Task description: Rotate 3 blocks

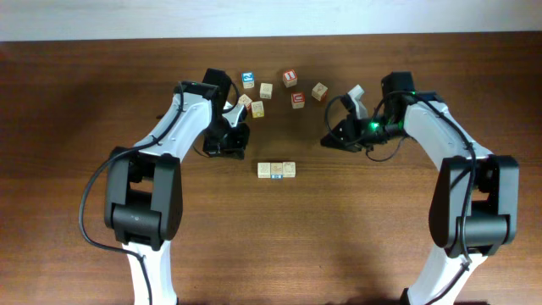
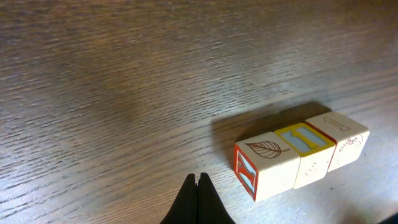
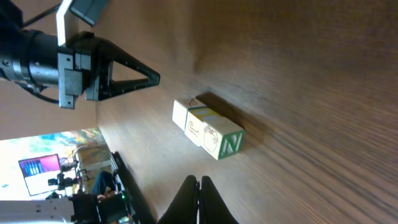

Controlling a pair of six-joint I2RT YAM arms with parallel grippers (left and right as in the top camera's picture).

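Three pale-wood blocks lie touching in a short row at the table's middle. The left block [image 1: 264,170] shows a red side face [image 2: 245,174] and a leaf on its back side. A blue and yellow back side marks the middle block [image 1: 277,171] [image 2: 305,139]. The right block [image 1: 290,169] carries a green "N" [image 3: 231,144]. My left gripper [image 1: 244,146] [image 2: 198,182] is shut and empty, a short way left of the row. On the other side, my right gripper [image 1: 326,140] [image 3: 198,182] is also shut on nothing, up and to the right of the row.
Several loose cubes are scattered behind the row: a blue-topped cube [image 1: 247,80], two red-topped cubes [image 1: 290,77] [image 1: 297,99] and pale ones [image 1: 266,90] [image 1: 319,91] [image 1: 257,109]. The left gripper's body [image 3: 118,71] appears beyond the row in the right wrist view.
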